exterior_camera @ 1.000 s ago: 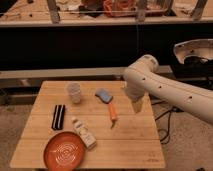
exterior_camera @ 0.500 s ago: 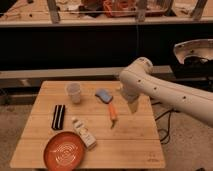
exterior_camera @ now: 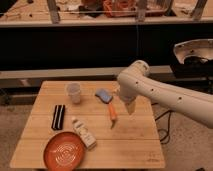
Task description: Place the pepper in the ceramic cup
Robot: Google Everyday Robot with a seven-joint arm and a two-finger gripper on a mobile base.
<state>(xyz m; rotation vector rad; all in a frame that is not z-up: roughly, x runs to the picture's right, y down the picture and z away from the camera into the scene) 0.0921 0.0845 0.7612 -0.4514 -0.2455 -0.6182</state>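
The pepper point(exterior_camera: 113, 114), slender and orange-red, lies on the wooden table point(exterior_camera: 131, 145) right of centre. The ceramic cup point(exterior_camera: 74, 92), pale and round with no handle, stands upright at the back left of the table, and I cannot see inside it. My gripper point(exterior_camera: 129, 107) hangs from the white arm just right of the pepper and well above the table. It holds nothing that I can see. The pepper and the cup are well apart.
A blue-grey sponge pad point(exterior_camera: 104, 95) lies between cup and gripper. A black block point(exterior_camera: 58, 116) lies at the left. A white bottle point(exterior_camera: 84, 133) lies beside a round orange plate point(exterior_camera: 64, 150) at the front left. A dark shelf runs behind.
The arm has swung slightly left and the gripper has come down closer to the table beside the pepper. The objects on the table have not moved.
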